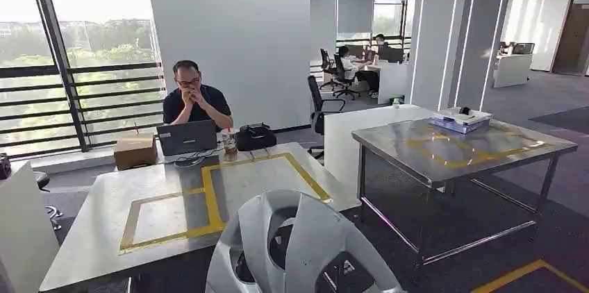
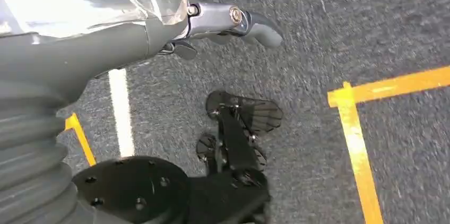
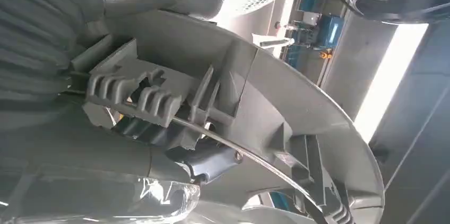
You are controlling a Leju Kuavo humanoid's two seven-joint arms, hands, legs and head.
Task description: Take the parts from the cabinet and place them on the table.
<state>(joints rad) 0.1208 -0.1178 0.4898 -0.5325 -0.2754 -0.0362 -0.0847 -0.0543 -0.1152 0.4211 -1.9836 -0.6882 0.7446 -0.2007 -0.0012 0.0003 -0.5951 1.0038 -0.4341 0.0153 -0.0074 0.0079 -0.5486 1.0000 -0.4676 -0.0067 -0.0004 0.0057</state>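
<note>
Head view, carried part: a silver-grey plastic wheel cover with curved spokes point(image 1: 299, 248) rises at 6 o'clock, held upright and close to the body, probably to keep it clear of the table edge while it is carried.
Head view, destination: the long pale table with a yellow tape outline point(image 1: 104, 227) lies just beyond the cover, from 9 o'clock toward the centre; judged, the taped rectangle marks where the part belongs.
Head view, surroundings: a seated person point(image 1: 194, 102) works at a dark laptop point(image 1: 187, 137) at the far edge, at 11 o'clock, beside a brown cardboard box point(image 1: 135, 151); a second steel-framed table point(image 1: 486, 151) stands at 3 o'clock.
Left wrist view, left hand point(image 2: 228, 25): hangs over grey carpet with yellow tape lines point(image 2: 361, 160); fingers extended loosely, nothing between them, so open and empty.
Right wrist view, right hand point(image 3: 204, 163): grasps the cover from its ribbed back side, dark fingers hooked beneath the wire retaining ring point(image 3: 249, 152).
Right wrist view, part relative to hand: the rim arcs away from the fingers toward 4 o'clock.
</note>
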